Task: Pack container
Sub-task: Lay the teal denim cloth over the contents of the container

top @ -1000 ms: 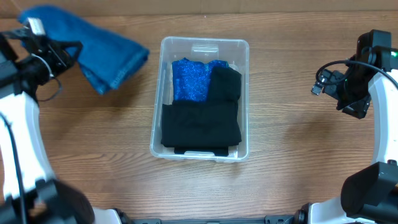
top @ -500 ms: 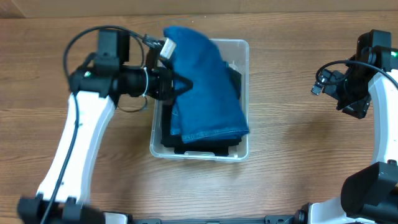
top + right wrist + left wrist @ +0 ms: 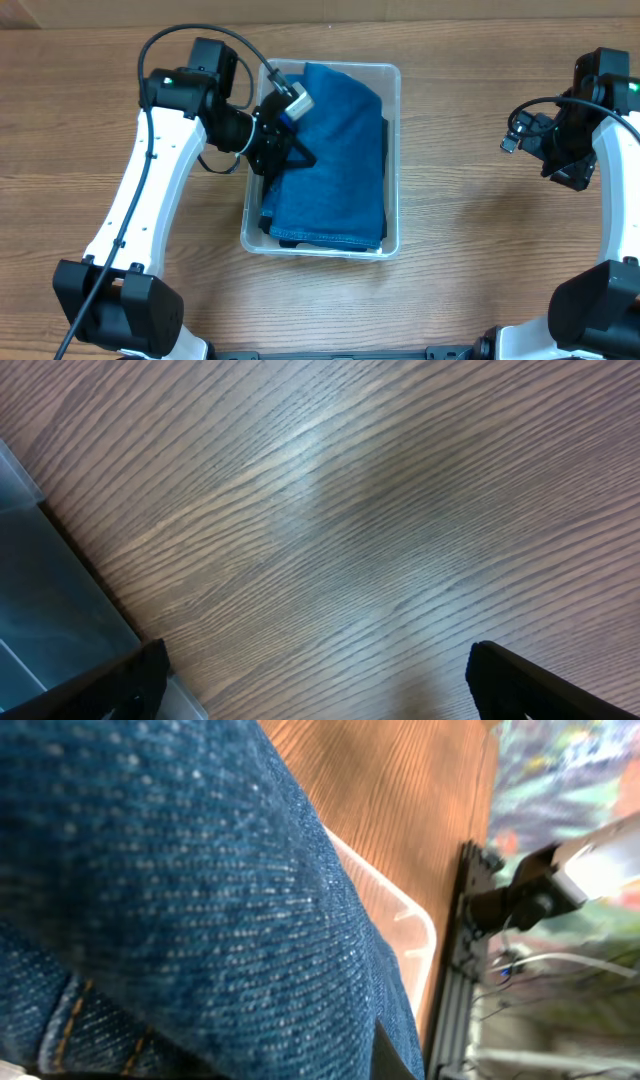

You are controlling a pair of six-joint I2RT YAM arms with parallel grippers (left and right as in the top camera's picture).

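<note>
The clear plastic container stands mid-table. Folded blue jeans lie in it and cover most of the clothes beneath; a strip of black cloth shows at the lower left corner. My left gripper is above the container's left side, shut on the jeans. In the left wrist view the denim fills the left part of the frame, one dark fingertip shows, and the container's rim is beyond it. My right gripper is open and empty above bare table to the right of the container.
The wooden table surrounds the container on all sides. The left arm reaches over the table at the container's left. The right arm stands at the right edge. A rig frame shows past the table edge.
My left gripper carried the blue jeans from the far left of the table over the container and lowered them in, flat on the black and blue clothes. The right arm has not moved.
</note>
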